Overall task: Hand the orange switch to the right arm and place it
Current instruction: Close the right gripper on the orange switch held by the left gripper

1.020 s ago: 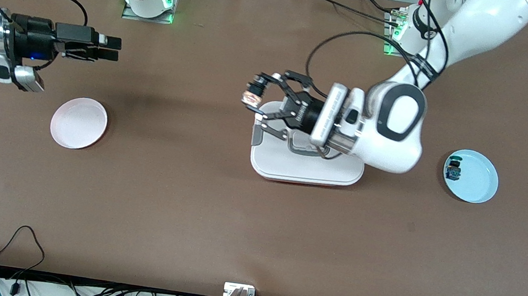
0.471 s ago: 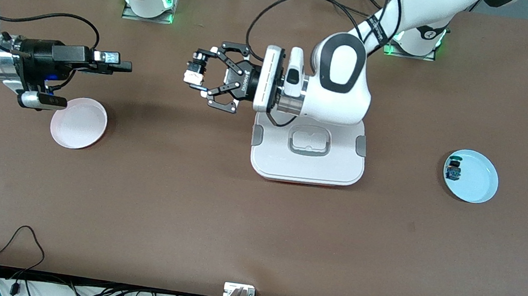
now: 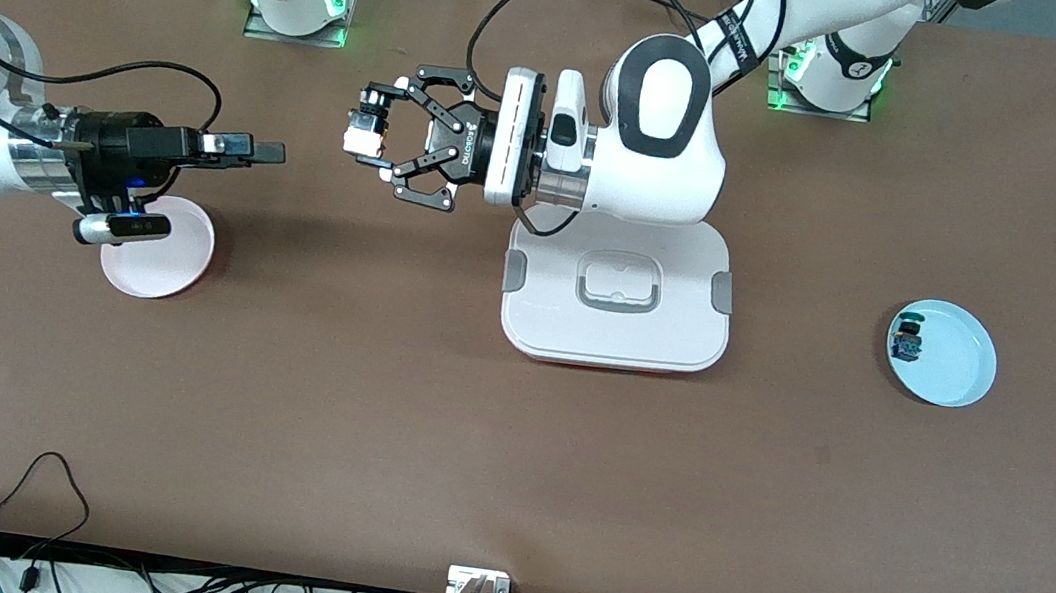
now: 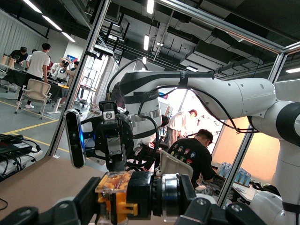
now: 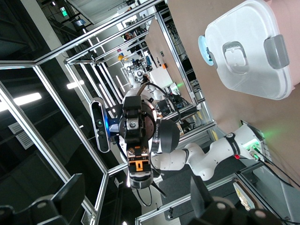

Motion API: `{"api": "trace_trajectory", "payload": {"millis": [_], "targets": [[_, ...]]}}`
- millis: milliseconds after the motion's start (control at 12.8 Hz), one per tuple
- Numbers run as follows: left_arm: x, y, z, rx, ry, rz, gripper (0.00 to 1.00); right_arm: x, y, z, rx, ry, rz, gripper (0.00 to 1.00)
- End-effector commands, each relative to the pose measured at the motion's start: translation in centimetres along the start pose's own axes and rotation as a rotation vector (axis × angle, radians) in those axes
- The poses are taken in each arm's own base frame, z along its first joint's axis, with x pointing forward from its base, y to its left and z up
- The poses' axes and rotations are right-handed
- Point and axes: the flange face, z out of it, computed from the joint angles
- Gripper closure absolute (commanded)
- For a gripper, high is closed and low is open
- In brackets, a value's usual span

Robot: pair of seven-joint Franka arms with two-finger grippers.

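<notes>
The orange switch [image 3: 362,129], a small black cylinder with an orange block, is clamped in my left gripper [image 3: 376,139], up over the bare table between the white container and the pink plate. In the left wrist view the switch [image 4: 115,193] lies sideways between the left gripper's [image 4: 133,208] fingers. My right gripper [image 3: 260,149] is open and empty, level, pointing at the switch with a gap between them, over the table beside the pink plate [image 3: 158,253]. The right wrist view shows the switch [image 5: 139,168] straight ahead, between and past the right gripper's [image 5: 138,204] spread fingers.
A white lidded container [image 3: 612,332] sits mid-table beneath the left arm's wrist. A light blue plate [image 3: 958,361] at the left arm's end holds a small blue-and-green switch [image 3: 907,340]. Cables trail along the table edge nearest the front camera.
The left arm has swung from over the container toward the right arm's end, carrying the switch. The right gripper has moved toward it and closed a little of the gap.
</notes>
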Motion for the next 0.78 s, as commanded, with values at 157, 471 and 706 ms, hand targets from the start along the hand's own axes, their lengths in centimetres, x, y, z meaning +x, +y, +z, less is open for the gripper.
{"api": "trace_trajectory", "payload": {"millis": [157, 471, 706], "targets": [[0.8, 0.3, 1.2, 0.045, 0.021, -0.007, 0.99, -0.7, -0.8, 3.9, 0.013, -0.061, -0.012, 0.0], [0.4, 0.0, 1.7, 0.063, 0.021, -0.015, 0.99, -1.0, -1.3, 4.7, 0.006, -0.057, -0.02, 0.0], [0.3, 0.1, 1.8, 0.062, 0.02, -0.015, 0.99, -0.7, -1.5, 5.5, 0.023, -0.046, 0.009, 0.0]]}}
